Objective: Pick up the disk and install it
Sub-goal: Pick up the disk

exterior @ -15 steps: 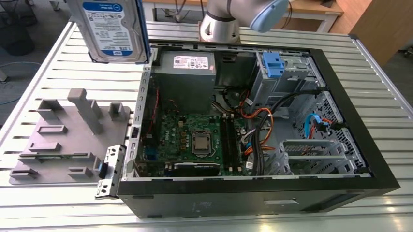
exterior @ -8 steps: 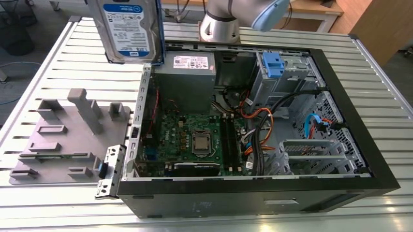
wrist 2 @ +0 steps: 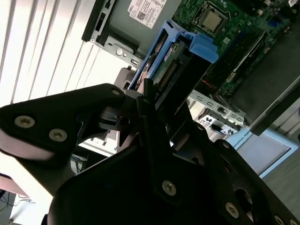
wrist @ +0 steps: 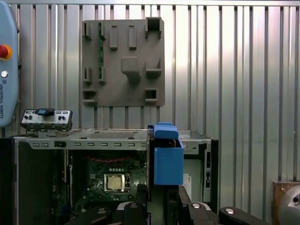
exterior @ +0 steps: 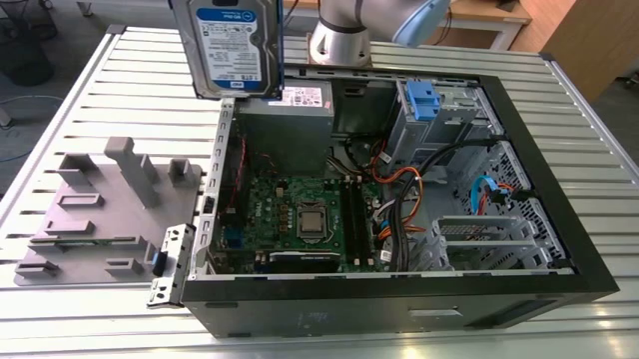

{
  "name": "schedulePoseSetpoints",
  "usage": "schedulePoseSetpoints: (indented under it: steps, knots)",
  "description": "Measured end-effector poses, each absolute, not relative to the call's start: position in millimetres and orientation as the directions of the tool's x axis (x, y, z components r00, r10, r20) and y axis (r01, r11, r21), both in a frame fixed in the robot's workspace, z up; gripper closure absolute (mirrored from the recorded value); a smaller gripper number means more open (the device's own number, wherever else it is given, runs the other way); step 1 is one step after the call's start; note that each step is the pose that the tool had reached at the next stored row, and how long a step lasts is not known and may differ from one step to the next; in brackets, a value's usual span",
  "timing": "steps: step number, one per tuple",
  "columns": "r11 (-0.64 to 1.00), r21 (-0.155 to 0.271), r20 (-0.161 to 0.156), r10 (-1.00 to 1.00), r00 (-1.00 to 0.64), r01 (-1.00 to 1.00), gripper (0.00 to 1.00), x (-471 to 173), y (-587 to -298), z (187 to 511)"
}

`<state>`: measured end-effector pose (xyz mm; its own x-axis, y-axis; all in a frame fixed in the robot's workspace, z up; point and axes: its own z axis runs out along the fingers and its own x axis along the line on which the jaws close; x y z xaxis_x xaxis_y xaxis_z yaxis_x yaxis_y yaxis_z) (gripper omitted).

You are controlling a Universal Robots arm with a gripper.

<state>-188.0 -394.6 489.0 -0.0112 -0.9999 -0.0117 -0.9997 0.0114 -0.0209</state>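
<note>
The gripper [wrist 2: 164,101] is seen clamped on the disk [wrist 2: 176,65], with one black finger [wrist 2: 146,93] laid against the disk's edge. The disk is pinched and held clear of the table. In the first wrist view the blue carrier frame [wrist: 168,161] is shown end-on, just beyond the gripper [wrist: 161,199]. In the exterior view the disk [exterior: 235,48] is held upright in the air with its label turned to the camera. It is seen over the grey power supply [exterior: 289,120], at the far corner of the open computer case [exterior: 559,187] on the exterior view's left. The motherboard [exterior: 299,213] is exposed inside the case. The drive cage [exterior: 424,101] with its blue handle is seated at the far side, toward the exterior view's right. A grey fixture plate [exterior: 100,202] is laid on the slatted table [exterior: 90,97], just beside the case on the exterior view's left. The arm base [exterior: 345,37] is seen behind the case.
</note>
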Motion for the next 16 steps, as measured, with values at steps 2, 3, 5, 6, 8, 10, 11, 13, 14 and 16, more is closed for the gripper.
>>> schedulePoseSetpoints:
  steps: [2, 3, 5, 6, 8, 10, 11, 13, 14, 16]
  knots:
    - [0.011, -0.021, -0.012, -1.000, -0.011, -1.000, 0.65, -181, -395, 489]
    - [0.011, -0.021, -0.012, -1.000, -0.011, -1.000, 0.65, -178, -395, 489]
    - [0.011, -0.021, -0.012, -1.000, -0.011, -1.000, 0.65, -171, -395, 489]
    - [0.011, -0.021, -0.012, -1.000, -0.011, -1.000, 0.65, -168, -395, 489]
    - [0.011, -0.021, -0.012, -1.000, -0.011, -1.000, 0.65, -164, -395, 489]
    - [0.011, -0.021, -0.012, -1.000, -0.011, -1.000, 0.65, -159, -395, 489]
    - [0.011, -0.021, -0.012, -1.000, -0.011, -1.000, 0.65, -156, -395, 489]
    - [0.011, -0.021, -0.012, -1.000, -0.011, -1.000, 0.65, -151, -395, 489]
    - [0.011, -0.021, -0.012, -1.000, -0.011, -1.000, 0.65, -149, -395, 489]
    - [0.011, -0.021, -0.012, -1.000, -0.011, -1.000, 0.65, -146, -395, 489]
